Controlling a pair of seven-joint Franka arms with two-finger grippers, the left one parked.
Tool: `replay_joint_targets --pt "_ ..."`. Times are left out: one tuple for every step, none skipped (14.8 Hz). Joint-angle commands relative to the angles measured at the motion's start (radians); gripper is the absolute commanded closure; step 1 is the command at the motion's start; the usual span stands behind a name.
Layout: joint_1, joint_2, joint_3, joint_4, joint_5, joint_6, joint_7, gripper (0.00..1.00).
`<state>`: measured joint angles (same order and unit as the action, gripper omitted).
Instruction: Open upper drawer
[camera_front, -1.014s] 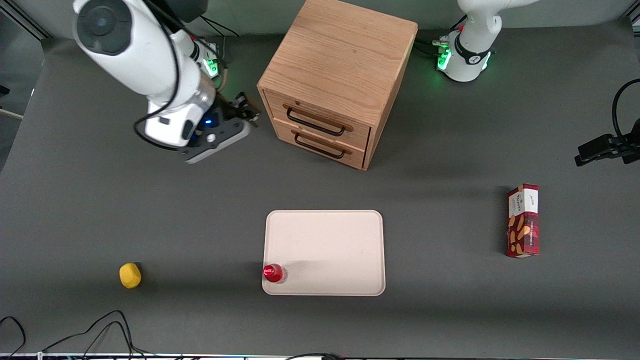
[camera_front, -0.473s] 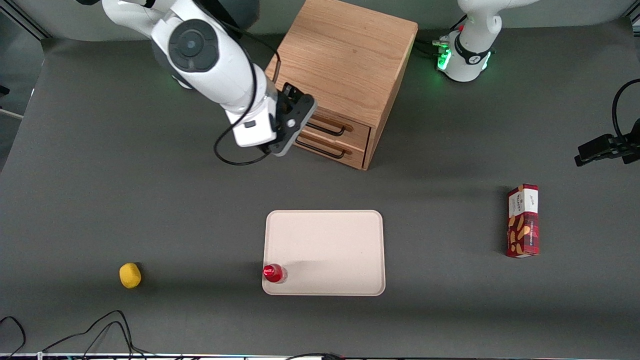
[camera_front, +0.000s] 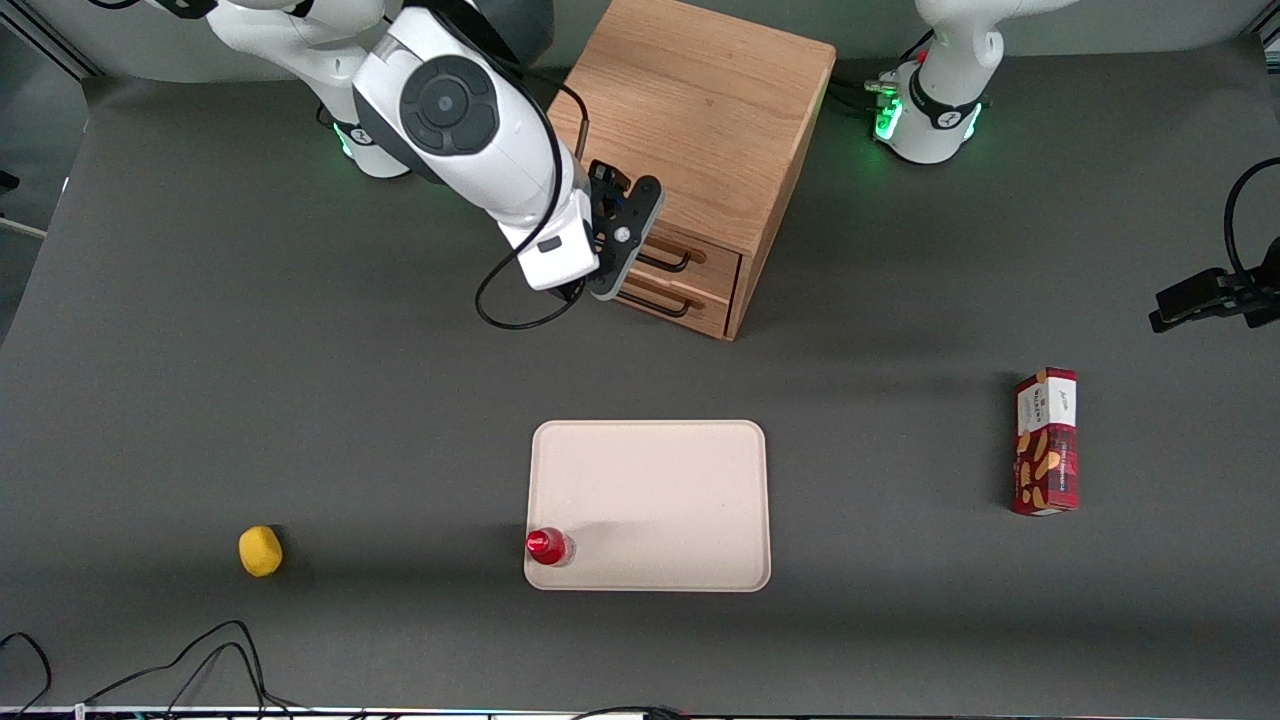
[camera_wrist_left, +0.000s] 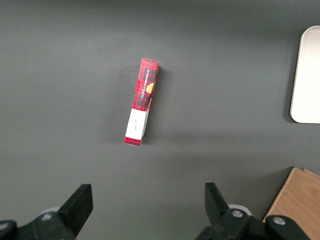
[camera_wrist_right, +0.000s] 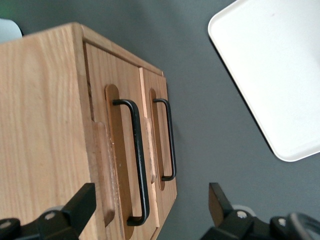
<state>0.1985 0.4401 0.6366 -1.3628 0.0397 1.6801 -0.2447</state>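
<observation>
The wooden cabinet (camera_front: 690, 110) stands at the back of the table with both drawers pushed in. Only the end of the upper drawer (camera_front: 712, 258) and of its black wire handle (camera_front: 668, 265) shows in the front view, since my wrist covers the remainder. My gripper (camera_front: 632, 240) hovers in front of the drawer fronts, a little above them. In the right wrist view the upper drawer's handle (camera_wrist_right: 139, 160) runs between my spread fingers (camera_wrist_right: 82, 206), and the gripper (camera_wrist_right: 150, 205) is open, touching nothing. The lower drawer's handle (camera_wrist_right: 170, 140) lies just beside it.
A beige tray (camera_front: 650, 470) lies nearer the front camera than the cabinet, with a red-capped bottle (camera_front: 548, 546) at its corner. A yellow object (camera_front: 260, 551) lies toward the working arm's end. A red box (camera_front: 1046, 441) lies toward the parked arm's end.
My arm has swung from beside the cabinet, at the working arm's end, over to the drawer fronts. Now it covers much of both handles. The drawers have not moved.
</observation>
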Motion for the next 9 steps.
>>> replay_joint_targets --pt "-0.002 -0.001 0.008 -0.045 -0.023 0.006 -0.022 0.00" --pt "-0.002 -0.007 0.008 -0.064 -0.026 0.009 -0.022 0.00" --pt "-0.002 -0.009 0.008 -0.077 -0.032 0.010 -0.022 0.00" --pt "-0.002 -0.009 0.008 -0.085 -0.047 0.012 -0.024 0.00" --pt "-0.001 -0.006 0.008 -0.087 -0.052 0.012 -0.027 0.00" --pt "0.001 -0.003 0.008 -0.087 -0.053 0.012 -0.028 0.00" --pt "0.002 0.002 0.008 -0.087 -0.061 0.012 -0.027 0.00" --pt "0.005 0.006 0.012 -0.087 -0.082 0.012 -0.025 0.00" --pt "0.016 0.012 0.020 -0.088 -0.102 0.013 -0.025 0.00"
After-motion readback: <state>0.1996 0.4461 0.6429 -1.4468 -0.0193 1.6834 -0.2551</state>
